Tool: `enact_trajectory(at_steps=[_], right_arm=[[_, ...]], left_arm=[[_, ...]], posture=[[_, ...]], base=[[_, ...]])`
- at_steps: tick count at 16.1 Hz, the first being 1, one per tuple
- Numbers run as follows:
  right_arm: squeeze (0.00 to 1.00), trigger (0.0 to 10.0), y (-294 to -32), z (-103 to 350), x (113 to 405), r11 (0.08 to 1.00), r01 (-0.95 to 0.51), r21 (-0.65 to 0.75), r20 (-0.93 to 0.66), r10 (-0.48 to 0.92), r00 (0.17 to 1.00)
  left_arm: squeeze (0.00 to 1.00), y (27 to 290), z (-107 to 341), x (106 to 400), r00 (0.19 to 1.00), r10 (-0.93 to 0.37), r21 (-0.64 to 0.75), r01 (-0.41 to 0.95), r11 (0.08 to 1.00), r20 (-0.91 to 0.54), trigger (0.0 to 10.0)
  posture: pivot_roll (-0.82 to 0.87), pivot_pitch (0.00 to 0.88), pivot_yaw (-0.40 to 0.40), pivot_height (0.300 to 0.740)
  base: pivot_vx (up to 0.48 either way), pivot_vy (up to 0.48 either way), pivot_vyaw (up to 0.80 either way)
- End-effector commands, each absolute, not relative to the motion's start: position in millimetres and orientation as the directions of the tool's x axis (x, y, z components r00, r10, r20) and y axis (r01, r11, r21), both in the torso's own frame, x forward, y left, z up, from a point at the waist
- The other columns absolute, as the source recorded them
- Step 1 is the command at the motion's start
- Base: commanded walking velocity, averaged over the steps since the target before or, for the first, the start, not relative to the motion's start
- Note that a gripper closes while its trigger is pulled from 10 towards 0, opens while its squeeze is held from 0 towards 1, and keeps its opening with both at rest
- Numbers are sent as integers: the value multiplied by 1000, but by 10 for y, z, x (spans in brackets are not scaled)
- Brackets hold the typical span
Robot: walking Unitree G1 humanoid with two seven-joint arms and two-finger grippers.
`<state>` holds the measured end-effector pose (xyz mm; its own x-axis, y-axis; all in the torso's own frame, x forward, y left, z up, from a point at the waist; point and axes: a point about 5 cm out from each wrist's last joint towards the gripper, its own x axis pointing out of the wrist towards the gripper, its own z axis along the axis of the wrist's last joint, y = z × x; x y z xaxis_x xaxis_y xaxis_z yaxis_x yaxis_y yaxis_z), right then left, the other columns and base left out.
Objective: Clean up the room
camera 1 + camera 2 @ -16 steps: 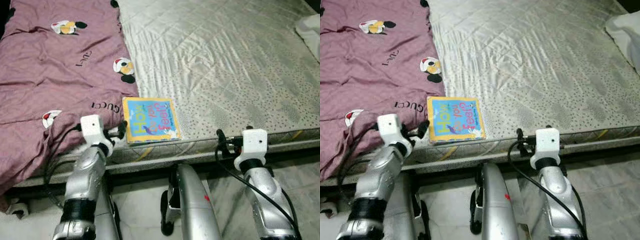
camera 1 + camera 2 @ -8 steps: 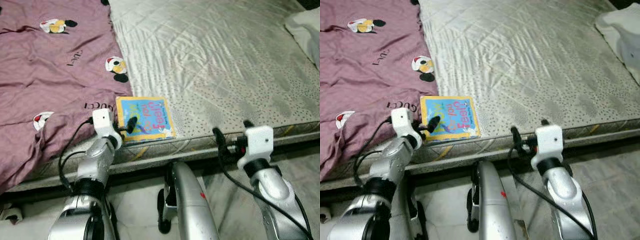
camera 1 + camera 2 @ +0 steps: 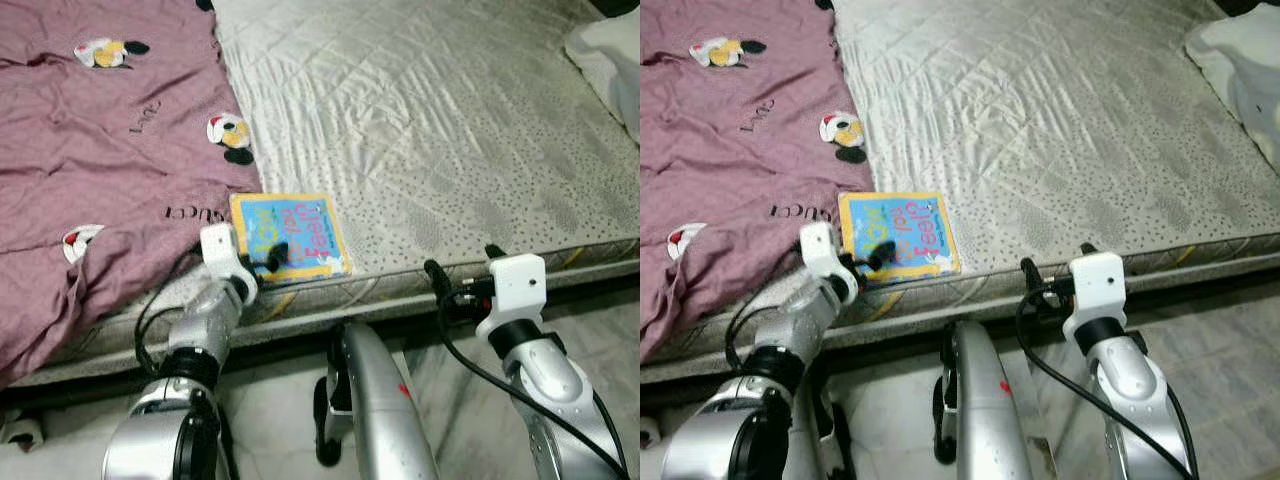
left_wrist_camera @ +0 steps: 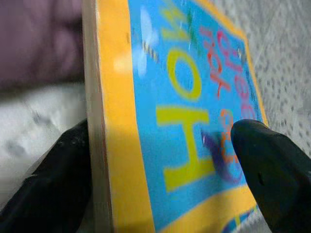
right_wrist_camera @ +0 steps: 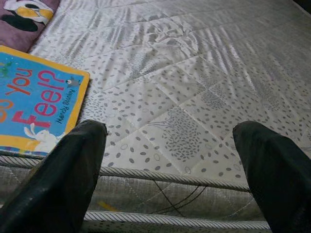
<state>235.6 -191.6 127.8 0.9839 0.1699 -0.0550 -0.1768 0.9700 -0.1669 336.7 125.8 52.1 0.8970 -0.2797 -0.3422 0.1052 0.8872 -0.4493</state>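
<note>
We see the book (image 3: 289,238) lying flat on the mattress (image 3: 430,120), right at its near edge, its left side touching the hem of the purple blanket (image 3: 100,180). The cover is blue with a yellow border and coloured letters. Our left gripper (image 3: 262,262) is at the book's near left corner; in the left wrist view one finger (image 4: 53,179) sits against the book's side edge and the other finger (image 4: 272,165) lies over the cover, so the jaws straddle that corner. They are spread wide and we cannot see them pressing the book, so we call the claw released, not grasping.

Our right gripper (image 3: 1055,275) hangs just in front of the mattress's near edge, well to the right of the book. In the right wrist view its two fingers (image 5: 58,184) stand far apart with nothing between them, so that claw is released too.

The blanket, printed with cartoon mice, covers the left part of the mattress and drapes over its near edge. A white pillow (image 3: 610,50) lies at the far right corner. Below the edge is a pale tiled floor (image 3: 280,410).
</note>
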Motion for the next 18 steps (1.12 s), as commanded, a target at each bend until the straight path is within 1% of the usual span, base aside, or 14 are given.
enact_trajectory(at_steps=[1, 2, 3, 4, 5, 6, 16, 17, 18], right_arm=[[0, 10000, -1903, 1315, 2321, 966, -199, -163, -53, 193, 980], [0, 10000, -1877, 1324, 2315, 964, -214, -159, -45, 209, 977], [0, 10000, -1870, 1329, 2319, 964, -212, -159, -42, 208, 977], [0, 10000, -1876, 1319, 2324, 965, -206, -164, -45, 201, 978], [0, 10000, -1886, 1314, 2329, 965, -202, -165, -46, 197, 979], [0, 10000, -1899, 1315, 2333, 966, -197, -168, -44, 192, 980], [0, 10000, -1923, 1304, 2363, 967, -172, -188, -39, 168, 985], [0, 10000, -1887, 1338, 2376, 973, -191, -131, -18, 191, 981], [0, 10000, -1807, 1377, 2368, 963, -261, -68, -3, 262, 965]], left_arm=[[0, 1227, 458, 3332, 877, -308, -472, 110, 875, -368, 10000], [0, 1225, 449, 3329, 869, -325, -481, 118, 869, -374, 10000], [0, 1221, 443, 3328, 860, -342, -490, 128, 862, -378, 10000], [0, 1219, 436, 3329, 857, -349, -498, 128, 858, -380, 10000], [0, 1227, 438, 3339, 859, -347, -502, 125, 856, -377, 1961], [0, 1247, 448, 3355, 863, -340, -503, 120, 856, -373, 0], [0, 1372, 522, 3432, 900, -294, -525, 90, 846, -321, 0], [0, 1373, 546, 3444, 908, -293, -544, 90, 835, -299, 0], [0, 1377, 547, 3442, 909, -294, -543, 93, 834, -297, 0]], posture=[[-201, 226, -135, 552], [-201, 227, -134, 547], [-202, 225, -132, 532], [-204, 224, -131, 532], [-206, 222, -131, 532], [-208, 221, -130, 532], [-204, 212, -128, 532], [-194, 209, -124, 532], [-193, 208, -123, 532]], base=[[0, 0, 0], [0, 0, 0], [0, 0, 0], [0, 0, 0], [0, 0, 0], [0, 0, 0], [0, 0, 0], [0, 0, 0], [0, 0, 0]])
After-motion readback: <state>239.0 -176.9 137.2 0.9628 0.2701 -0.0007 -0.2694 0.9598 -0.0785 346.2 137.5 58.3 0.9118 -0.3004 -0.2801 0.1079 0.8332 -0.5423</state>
